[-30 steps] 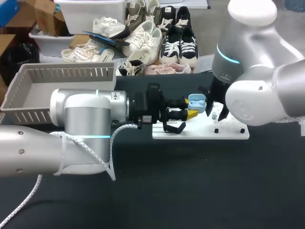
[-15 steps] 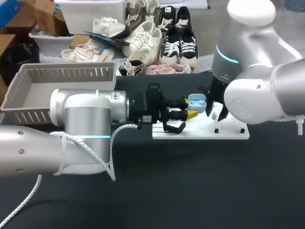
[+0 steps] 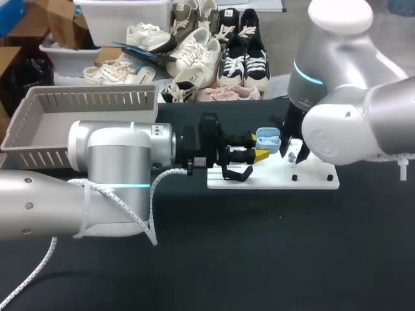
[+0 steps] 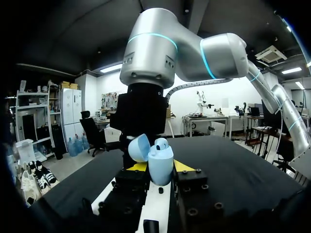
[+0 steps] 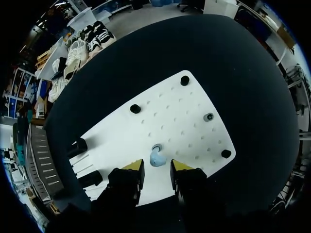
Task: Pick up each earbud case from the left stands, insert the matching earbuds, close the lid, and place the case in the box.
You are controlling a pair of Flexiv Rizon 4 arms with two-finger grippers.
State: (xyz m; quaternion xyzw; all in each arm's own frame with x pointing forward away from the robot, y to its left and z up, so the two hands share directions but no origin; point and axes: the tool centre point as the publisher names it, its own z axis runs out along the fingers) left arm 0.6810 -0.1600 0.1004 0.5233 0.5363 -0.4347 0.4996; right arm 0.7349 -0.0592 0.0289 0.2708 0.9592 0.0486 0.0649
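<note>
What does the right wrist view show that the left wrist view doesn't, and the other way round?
Right wrist only: a light blue earbud on the white board, just ahead of the open right gripper, and black pegs. Left wrist only: the light blue earbud case, lid open, held in the left gripper, with the right arm above it. Both: that white board and the black table.

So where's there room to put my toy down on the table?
The black table in front of the white board is bare. The basket looks bare inside too, where it shows. It's crowded over the board, where the left fingers hold the blue case close to the right fingers.
</note>
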